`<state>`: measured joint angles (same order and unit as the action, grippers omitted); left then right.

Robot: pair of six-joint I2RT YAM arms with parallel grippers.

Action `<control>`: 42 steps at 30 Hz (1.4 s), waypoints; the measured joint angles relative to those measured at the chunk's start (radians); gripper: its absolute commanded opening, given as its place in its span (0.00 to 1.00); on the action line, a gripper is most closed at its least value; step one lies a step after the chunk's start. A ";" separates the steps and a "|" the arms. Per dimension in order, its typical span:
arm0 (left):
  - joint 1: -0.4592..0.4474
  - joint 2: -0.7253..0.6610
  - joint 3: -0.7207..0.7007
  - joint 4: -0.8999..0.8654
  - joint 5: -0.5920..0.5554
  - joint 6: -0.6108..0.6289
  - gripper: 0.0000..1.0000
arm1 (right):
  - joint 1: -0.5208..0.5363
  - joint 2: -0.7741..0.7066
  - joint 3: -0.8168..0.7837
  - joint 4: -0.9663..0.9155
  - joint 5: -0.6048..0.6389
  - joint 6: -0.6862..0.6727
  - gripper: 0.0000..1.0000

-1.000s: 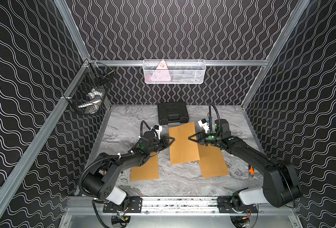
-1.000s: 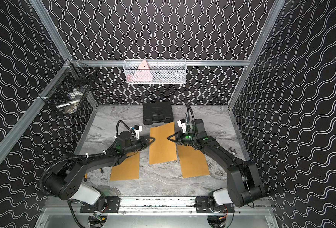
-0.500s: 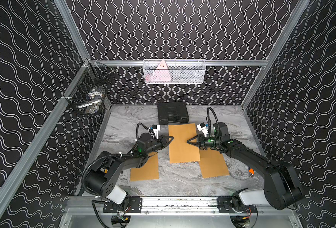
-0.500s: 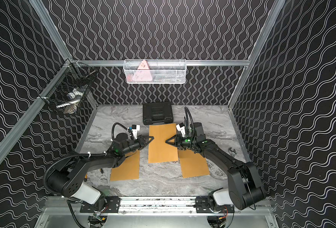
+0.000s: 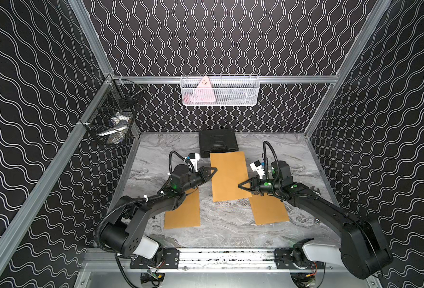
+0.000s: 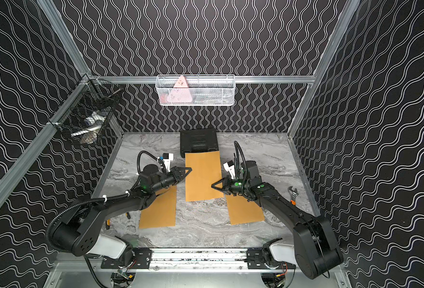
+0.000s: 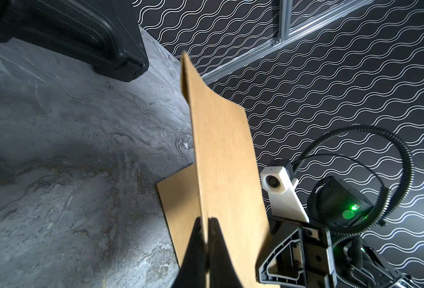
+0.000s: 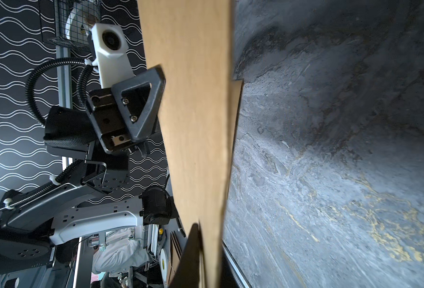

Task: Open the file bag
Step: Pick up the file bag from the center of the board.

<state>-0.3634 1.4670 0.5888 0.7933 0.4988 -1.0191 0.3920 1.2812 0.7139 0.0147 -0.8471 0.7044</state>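
In both top views the file bag point(image 5: 228, 175) point(image 6: 202, 175) hangs just in front of the black case point(image 5: 218, 141) point(image 6: 198, 142). Its far edge meets the case's front edge in the picture, but I cannot tell whether they touch. The left gripper point(image 5: 213, 170) point(image 6: 188, 170) is clamped on the bag's edge at the case's front-left. The right gripper point(image 5: 242, 185) point(image 6: 214, 185) is clamped on the opposite edge, front-right of the case and farther from it. A spare envelope point(image 5: 183, 212) lies flat on the table point(image 5: 221, 224), front-left of the case and well away from it, and a second spare envelope point(image 5: 270, 212) lies front-right. In the left wrist view the left gripper point(image 7: 207, 224) has its jaws narrowed tight onto the bag point(image 7: 223, 149), which rises clear of the table with the case point(image 7: 81, 32) beyond it. In the right wrist view the right gripper point(image 8: 199, 232) likewise pinches the bag point(image 8: 196, 99), and the left gripper point(image 8: 160, 74) grips its other edge.
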 measured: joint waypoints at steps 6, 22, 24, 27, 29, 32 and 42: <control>0.001 -0.082 0.040 -0.154 -0.028 0.092 0.33 | 0.002 -0.039 0.069 -0.106 0.026 -0.062 0.01; -0.010 -0.247 0.159 -0.724 -0.242 0.360 0.99 | 0.040 -0.056 0.148 -0.313 0.177 -0.190 0.00; -0.014 -0.254 0.200 -0.801 -0.278 0.378 0.99 | 0.058 -0.046 0.156 -0.327 0.201 -0.200 0.00; -0.025 -0.260 0.283 -0.919 -0.354 0.413 0.99 | 0.105 -0.025 0.171 -0.360 0.259 -0.220 0.00; -0.050 -0.259 0.351 -1.009 -0.411 0.444 0.99 | 0.137 -0.021 0.175 -0.375 0.299 -0.231 0.00; -0.094 -0.234 0.438 -1.124 -0.506 0.479 0.99 | 0.175 -0.021 0.172 -0.384 0.356 -0.235 0.00; -0.237 -0.095 0.688 -1.370 -0.719 0.523 0.99 | 0.352 0.049 0.242 -0.426 0.589 -0.249 0.00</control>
<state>-0.5999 1.3724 1.2770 -0.5770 -0.2199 -0.4957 0.7441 1.3300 0.9562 -0.4110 -0.2577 0.4557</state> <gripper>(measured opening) 0.989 0.049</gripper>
